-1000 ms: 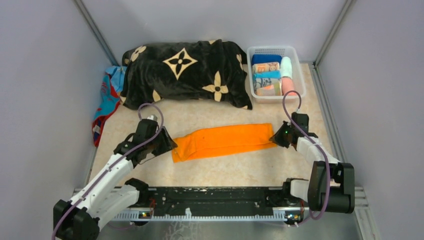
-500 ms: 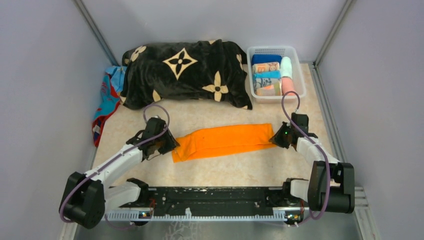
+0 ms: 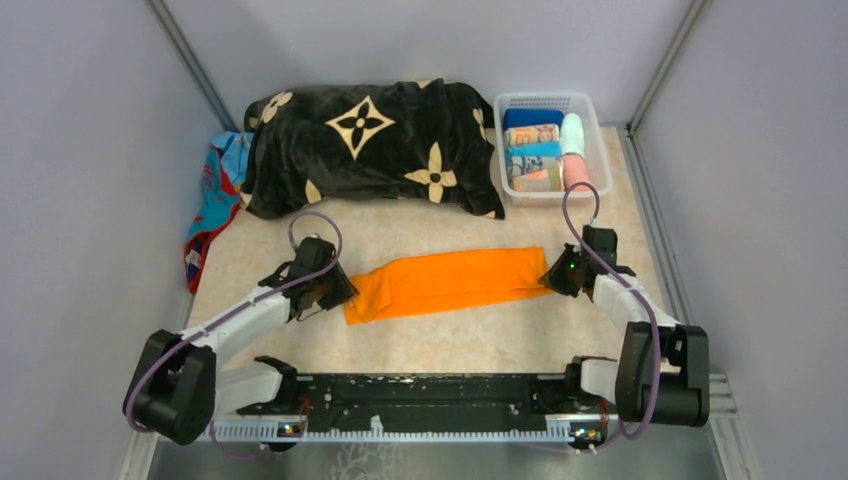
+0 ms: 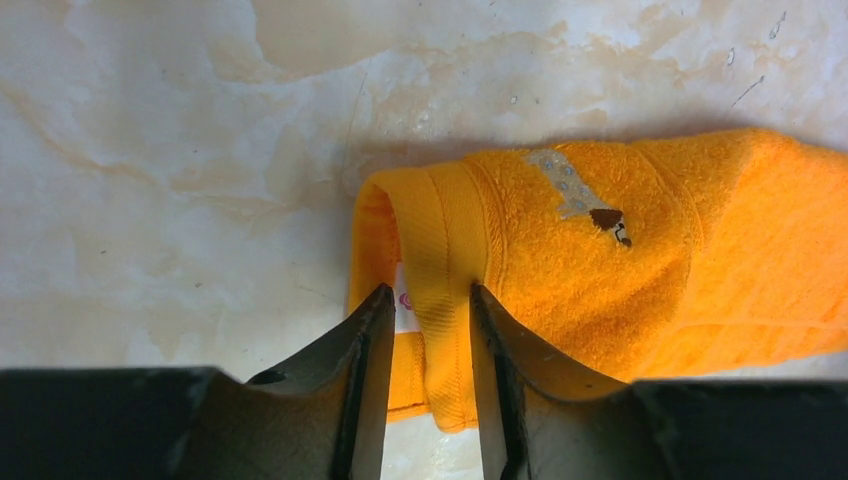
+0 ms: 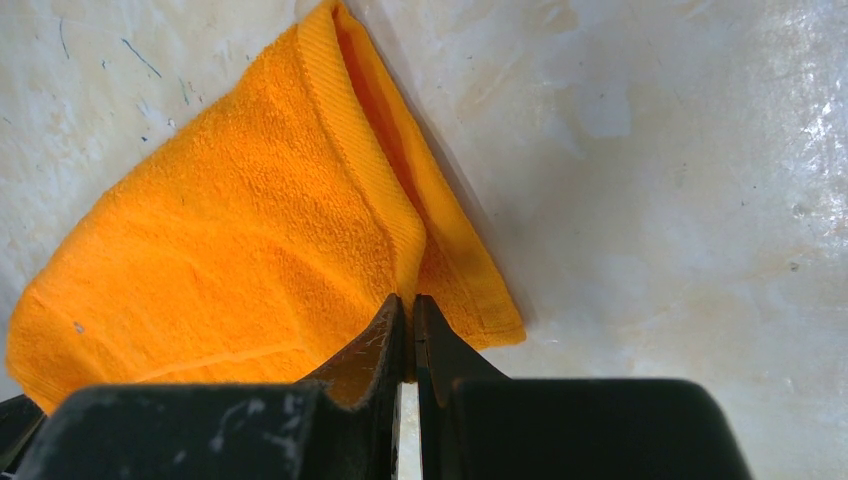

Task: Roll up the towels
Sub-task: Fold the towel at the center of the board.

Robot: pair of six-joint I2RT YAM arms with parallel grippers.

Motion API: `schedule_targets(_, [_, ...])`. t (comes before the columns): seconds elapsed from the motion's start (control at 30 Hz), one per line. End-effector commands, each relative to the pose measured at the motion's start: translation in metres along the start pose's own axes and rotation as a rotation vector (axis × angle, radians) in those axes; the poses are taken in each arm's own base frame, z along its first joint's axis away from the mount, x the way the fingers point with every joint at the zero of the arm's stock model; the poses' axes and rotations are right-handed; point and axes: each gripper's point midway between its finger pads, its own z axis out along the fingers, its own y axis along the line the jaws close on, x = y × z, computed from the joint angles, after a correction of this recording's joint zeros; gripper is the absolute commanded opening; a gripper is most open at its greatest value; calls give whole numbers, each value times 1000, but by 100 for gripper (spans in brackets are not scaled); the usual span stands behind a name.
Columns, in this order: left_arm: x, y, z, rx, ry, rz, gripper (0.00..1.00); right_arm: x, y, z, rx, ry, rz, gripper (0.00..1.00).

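The orange towel (image 3: 445,283) is laid out as a long folded strip on the table (image 3: 450,345), between the two grippers. Its left end is not yet held by the left gripper (image 4: 420,300): the thick folded edge is in the gap between the two jaws, and both jaws are still closing on it. Its right end is pinched by the right gripper (image 5: 410,305), whose jaws are shut almost all the way on the thin edge.
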Motion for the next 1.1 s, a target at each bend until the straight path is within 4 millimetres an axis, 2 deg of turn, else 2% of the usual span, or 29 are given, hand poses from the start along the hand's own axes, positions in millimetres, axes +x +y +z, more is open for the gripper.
schedule_targets(0.0, [-1, -8, 6, 34, 3, -20, 38, -11, 1, -2, -11, -51, -20, 6])
schedule_targets(0.17, [-7, -14, 3, 51, -9, -9, 23, -11, -1, -2, -4, -53, -22, 6])
schedule_targets(0.33, [-15, -12, -4, 36, -45, 3, 0, -10, -4, -2, 13, -53, -20, 6])
schedule_targets(0.6, [-31, 3, -25, -85, -72, 90, 0, -13, -11, -11, 64, -62, -26, 6])
schedule_targets(0.8, [-35, 6, -28, -153, -25, 159, 0, -17, -13, -14, 91, -75, -31, 6])
schedule_targets(1.07, [-35, 8, -33, -214, 53, 218, 0, -27, -8, -33, 103, -106, -49, 6])
